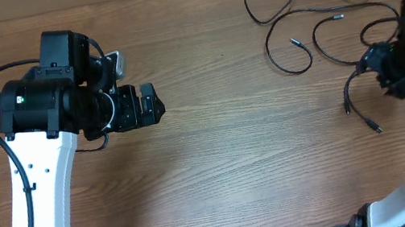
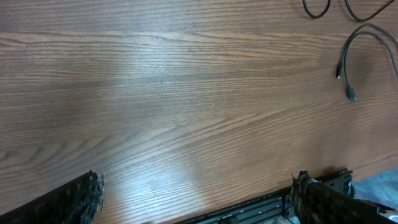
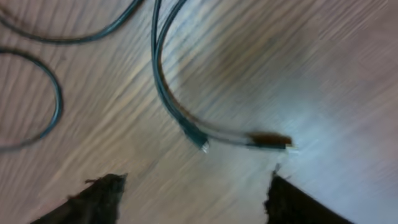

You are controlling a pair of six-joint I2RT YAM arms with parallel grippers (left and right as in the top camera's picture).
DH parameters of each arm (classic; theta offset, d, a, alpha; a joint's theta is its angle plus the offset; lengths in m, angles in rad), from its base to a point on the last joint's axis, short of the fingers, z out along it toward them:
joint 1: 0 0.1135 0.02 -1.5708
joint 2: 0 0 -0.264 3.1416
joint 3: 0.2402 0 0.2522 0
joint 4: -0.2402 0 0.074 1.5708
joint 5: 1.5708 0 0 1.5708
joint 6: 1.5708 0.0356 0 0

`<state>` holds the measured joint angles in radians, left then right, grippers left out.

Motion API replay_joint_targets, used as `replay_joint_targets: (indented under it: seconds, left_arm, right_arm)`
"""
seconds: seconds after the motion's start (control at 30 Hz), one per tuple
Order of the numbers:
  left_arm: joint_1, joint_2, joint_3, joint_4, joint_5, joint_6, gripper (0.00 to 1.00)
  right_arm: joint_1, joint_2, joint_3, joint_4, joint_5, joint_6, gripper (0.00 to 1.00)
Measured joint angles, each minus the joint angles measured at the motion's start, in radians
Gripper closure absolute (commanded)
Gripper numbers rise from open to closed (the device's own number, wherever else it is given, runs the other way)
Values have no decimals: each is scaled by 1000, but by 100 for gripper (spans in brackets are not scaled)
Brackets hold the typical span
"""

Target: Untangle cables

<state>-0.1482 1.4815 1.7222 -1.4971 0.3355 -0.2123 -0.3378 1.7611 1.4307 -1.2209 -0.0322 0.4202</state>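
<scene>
Two arms work at a wooden table (image 1: pixel 235 165), one at each side. At the left, the left gripper (image 1: pixel 153 102) points toward the middle of the table with its jaws spread wide and nothing between them; in its wrist view both fingers (image 2: pixel 81 199) sit at the bottom corners with only wood grain between them, and it is well apart from the cords. Further right, toward the far right part of the table, the cables (image 1: pixel 316 8) lie in several thin black loops that cross one another, their small plugs scattered around the edges of the pile. One cord (image 1: pixel 349 86) curves out of the pile toward the near side and ends in two loose plugs (image 1: pixel 376 129) lying on the wood. At the far right, the right gripper (image 3: pixel 196 180) hangs over that part of the tangle, just beside those plugs. Its wrist view, somewhat blurred, shows its jaws parted and holding nothing, with the two plug ends (image 3: pixel 273 142) resting on the table just ahead of its fingertips (image 3: pixel 102 196).
</scene>
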Motion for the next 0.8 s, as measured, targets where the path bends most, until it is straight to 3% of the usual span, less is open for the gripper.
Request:
replay_joint_targets:
  seconds: [0.17,0.3,0.37,0.47,0.8]
  left_arm:
    - [0,0,0,2,0,0,0]
    - [0,0,0,7,0,0,0]
    - [0,0,0,9,0,0,0]
    - [0,0,0,8,0,0,1]
    - [0,0,0,8,0,0,0]
  right_arm:
    - [-1,0,-159,189,-8,-6,38]
    - [-1,1,-232,311,-32,-10,54]
    - [3,1,-252,354,-41,-10,54]
    - [19,11,-261,417,-48,-37,44]
    - [108,54,-261,523,-21,-193,45]
